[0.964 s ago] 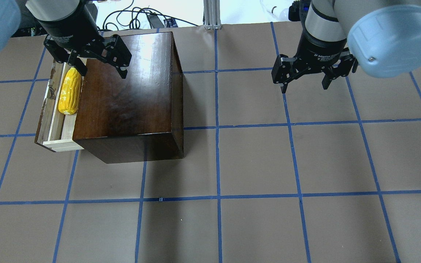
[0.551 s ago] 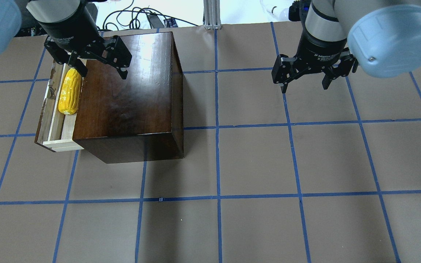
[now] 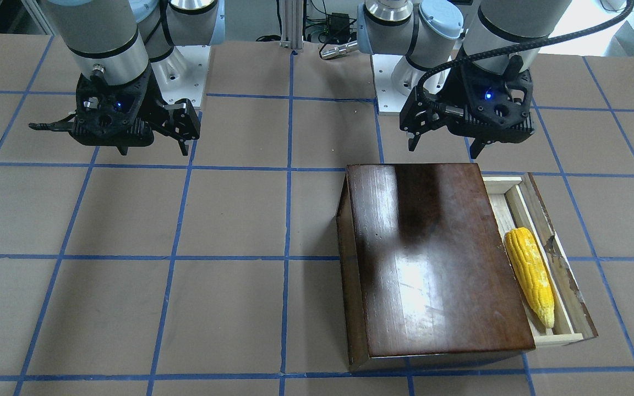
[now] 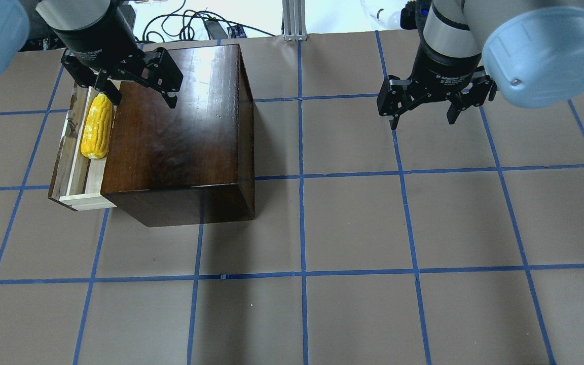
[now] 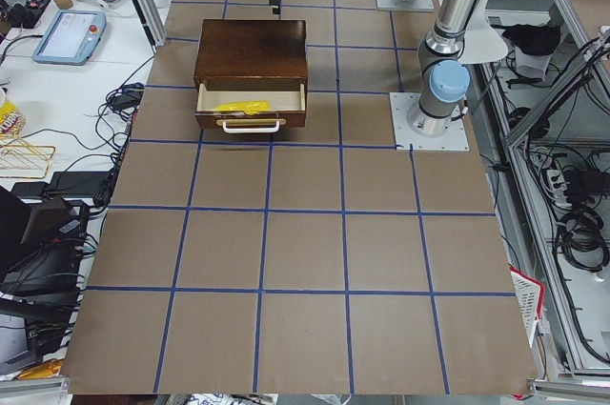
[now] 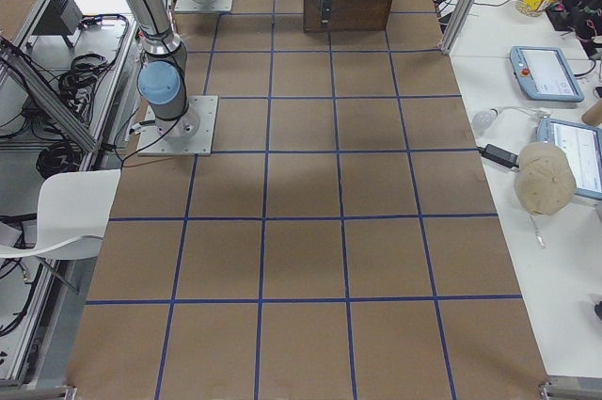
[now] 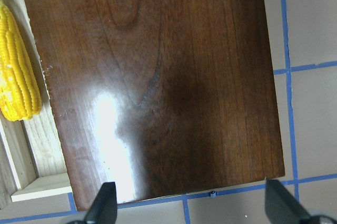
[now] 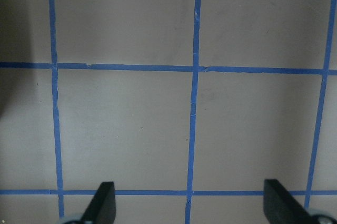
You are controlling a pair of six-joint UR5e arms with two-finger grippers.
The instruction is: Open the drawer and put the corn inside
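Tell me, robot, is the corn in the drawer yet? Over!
Left gripper open, empty, over box. Right gripper open, empty, over table. Corn lying in open drawer. Nothing blocking it.

Near the black left gripper (image 4: 143, 101), yellow corn (image 4: 95, 126) is glowing against the pale-wood drawer (image 4: 80, 175) and glossy dark-brown box (image 4: 170, 142).

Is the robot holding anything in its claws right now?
No, nothing. The left claw and the right claw are both open and empty. The corn lies loose in the open drawer.
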